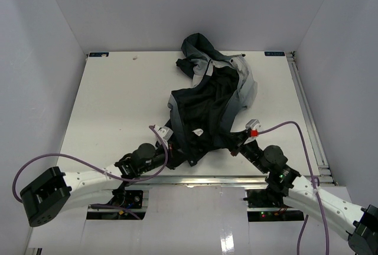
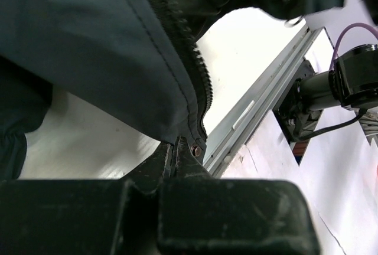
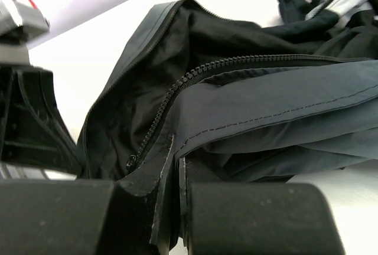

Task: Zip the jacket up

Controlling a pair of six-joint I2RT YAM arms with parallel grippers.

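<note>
The dark navy jacket (image 1: 209,110) lies crumpled on the white table (image 1: 112,107), its grey-panelled hood at the far end and its front open. My left gripper (image 1: 167,143) is shut on the jacket's near left hem; in the left wrist view (image 2: 176,146) the fabric corner with zipper teeth (image 2: 195,72) and a small brass rivet (image 2: 196,150) sits in its tips. My right gripper (image 1: 239,140) is shut on the near right hem; in the right wrist view (image 3: 177,154) the fabric edge beside the open zipper (image 3: 171,92) is pinched between the fingers.
A metal rail (image 1: 236,179) runs along the table's near edge, and another rail (image 1: 307,113) along the right side. Purple cables (image 1: 88,163) loop from both arms. White walls enclose the table on three sides.
</note>
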